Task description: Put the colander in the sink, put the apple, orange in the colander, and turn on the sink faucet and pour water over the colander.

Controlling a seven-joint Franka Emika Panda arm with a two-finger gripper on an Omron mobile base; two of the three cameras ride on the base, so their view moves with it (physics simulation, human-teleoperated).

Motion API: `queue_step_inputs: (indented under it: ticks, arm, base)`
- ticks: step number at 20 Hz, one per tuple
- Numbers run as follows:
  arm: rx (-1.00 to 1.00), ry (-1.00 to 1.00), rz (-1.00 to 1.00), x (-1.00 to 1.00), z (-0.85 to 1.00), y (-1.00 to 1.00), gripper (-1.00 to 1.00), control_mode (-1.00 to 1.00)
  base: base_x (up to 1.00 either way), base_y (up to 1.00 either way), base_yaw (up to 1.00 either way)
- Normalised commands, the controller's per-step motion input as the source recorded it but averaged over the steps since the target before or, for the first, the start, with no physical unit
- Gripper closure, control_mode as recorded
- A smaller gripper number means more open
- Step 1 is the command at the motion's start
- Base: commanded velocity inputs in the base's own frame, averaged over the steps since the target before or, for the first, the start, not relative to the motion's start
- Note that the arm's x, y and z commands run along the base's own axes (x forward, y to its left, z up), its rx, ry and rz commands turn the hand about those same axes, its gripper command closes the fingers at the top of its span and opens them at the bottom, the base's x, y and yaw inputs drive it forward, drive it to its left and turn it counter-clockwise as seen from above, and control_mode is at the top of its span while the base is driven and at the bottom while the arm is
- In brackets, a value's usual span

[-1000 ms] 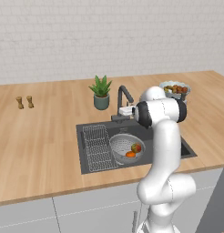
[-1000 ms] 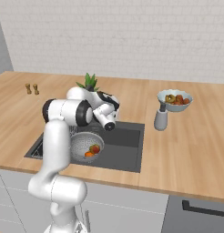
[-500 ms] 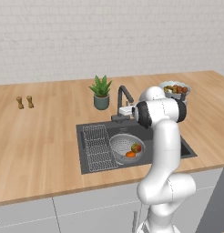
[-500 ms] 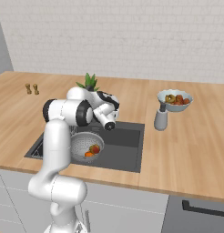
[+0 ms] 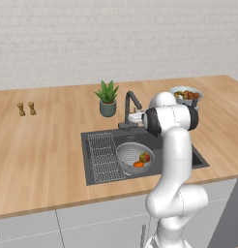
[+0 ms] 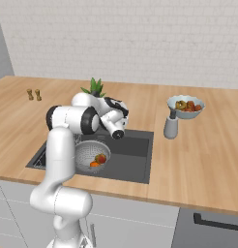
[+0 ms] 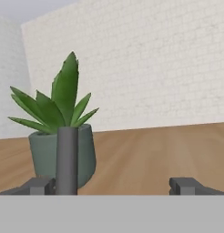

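claw (image 7: 114, 185): jaws spread wide, nothing between them — level w/ the tap, just beside its upright stem; hand view puts the left fingertip (image 7: 38, 185) right by the stem, touching or not — can't tell.
tap (image 5: 131, 109): dark gooseneck at the sink's back edge, upright; in hand view its stem (image 7: 67, 159) stands in front of the plant pot. No water seen from the spout.
sink (image 5: 94, 172): dark basin set into the wood table (image 5: 43, 150); ribbed drainboard on its left part in left base view.
colander (image 5: 126, 154): silvery perforated bowl, sits upright in the sink next to the drainboard, below and in front of the tap. Also in right base view (image 6: 84, 152), partly behind the arm.
apple (image 5: 145, 157): red w/ green patch, inside colander, right side of it in left base view.
orange (image 5: 139, 164): inside colander too, just beside the apple, nearer the front rim — the two look touching, prob.
plant (image 5: 107, 98): spiky green, grey-green pot, on table behind the sink, left of the tap in left base view.
fruit bowl (image 6: 185, 107): pale, heaped w/ mixed fruit, on table well to the right of the sink.
grey jar (image 6: 171, 127): small upright grey vessel just in front of the fruit bowl, near the sink's right edge.
shakers (image 5: 26, 109): two small brown pieces, side by side, far left on table, well apart from the sink.
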Motion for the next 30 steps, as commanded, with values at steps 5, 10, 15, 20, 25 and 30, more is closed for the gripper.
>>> queue_step_inputs:
  ticks: [5, 10, 15, 20, 25, 30]
  arm:
    - [0.0, 0.01, -0.07, 0.0, 0.01, -0.26, -1.0, -1.0]
    - [0.0, 0.03, -0.06, 0.0, 0.05, -0.65, -1.0, -1.0]
    - [0.01, 0.07, -0.02, 0.0, 0.11, -0.97, -1.0, -1.0]
    - [0.03, 0.08, 0.0, 0.0, 0.09, -1.0, -1.0, -1.0]
    - [0.03, 0.07, 0.0, 0.0, 0.03, -0.99, -1.0, -1.0]
    - [0.01, 0.05, 0.0, 0.0, 0.0, -0.88, -1.0, -1.0]
  base:
    - [0.0, 0.0, 0.0]
    - [0.0, 0.0, 0.0]
    - [0.0, 0.0, 0.0]
    - [0.0, 0.0, 0.0]
    - [0.0, 0.0, 0.0]
    - [0.0, 0.0, 0.0]
